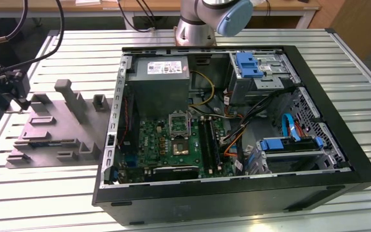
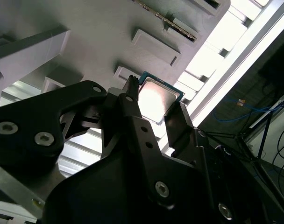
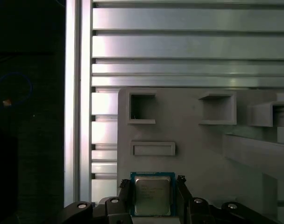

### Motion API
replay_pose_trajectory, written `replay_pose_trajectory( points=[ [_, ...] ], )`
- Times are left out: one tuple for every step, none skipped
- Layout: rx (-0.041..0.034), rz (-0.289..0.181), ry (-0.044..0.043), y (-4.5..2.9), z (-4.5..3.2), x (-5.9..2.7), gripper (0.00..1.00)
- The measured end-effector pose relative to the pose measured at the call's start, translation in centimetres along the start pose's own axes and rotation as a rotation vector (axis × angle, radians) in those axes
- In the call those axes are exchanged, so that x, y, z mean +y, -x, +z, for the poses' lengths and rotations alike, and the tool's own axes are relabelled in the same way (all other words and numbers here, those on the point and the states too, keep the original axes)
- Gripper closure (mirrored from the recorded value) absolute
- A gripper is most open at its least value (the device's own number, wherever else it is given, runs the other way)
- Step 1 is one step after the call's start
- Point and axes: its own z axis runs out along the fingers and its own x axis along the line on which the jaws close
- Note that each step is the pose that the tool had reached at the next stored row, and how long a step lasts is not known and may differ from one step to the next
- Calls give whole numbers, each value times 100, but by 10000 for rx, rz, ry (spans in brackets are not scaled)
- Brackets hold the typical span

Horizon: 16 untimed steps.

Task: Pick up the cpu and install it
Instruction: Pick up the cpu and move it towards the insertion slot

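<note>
Grips the cpu (image 3: 152,196) in the claw (image 3: 152,182), clenched, with one finger (image 3: 124,190) against each of two opposite edges; shows as much in both wrist views, with no real gap on either side, so reads as a true grip and not a mere straddle; holds it dead between the fingertips, neither ahead nor to one side, pale face toward the cameras, flat and parallel to the top of the fixture (image 3: 193,135); being near enough square, offers no long axis worth naming; leaves the other two edges free, along the line of the fingers; cannot tell whether resting on the fixture or just clear of it; sits at a corner of the fixture, just inside its outer edge, near a shallow slot (image 3: 152,149) and short of two square pockets (image 3: 142,108); past that edge, the slats of the table (image 3: 188,46) and then its rail (image 3: 79,70); in the exterior view, hangs over the fixture's end toward the exterior view's left, with tall posts (image 1: 73,101) mid-fixture; off the fixture's opposite side, toward the exterior view's right, the open case (image 1: 237,203), with its wall (image 1: 118,96) rising between fixture and board (image 1: 166,145); well apart from the fixture, on that board, the socket (image 1: 179,121), hemmed by cables (image 1: 250,116) and a grey box (image 1: 163,82); by judgement, ample room straight above the fixture, far less inside the case; one arm only, so no nearer hand to choose.
</note>
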Motion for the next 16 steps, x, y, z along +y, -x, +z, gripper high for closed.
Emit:
replay_pose_trajectory(
  points=[
    [0,0,0,0,-4,0,53],
    [1,1,-1,0,-8,1,53],
    [1,0,-2,0,-11,1,53],
    [1,0,-2,0,-14,1,53],
    [0,1,-2,0,-17,1,53],
    [0,1,-2,0,-19,1,53],
    [1,1,-3,0,-22,1,53],
    [1,1,-4,0,-25,1,53],
    [1,1,-4,0,-27,1,53],
    [1,1,-5,0,-29,2,53],
    [2,1,-6,0,-32,2,53],
    [1,1,-6,0,-34,2,53],
    [2,1,-7,0,-37,2,53],
    [3,1,-8,0,-41,2,53],
    [3,1,-10,0,-46,2,53],
    [3,0,-15,0,-51,3,53]
  ],
)
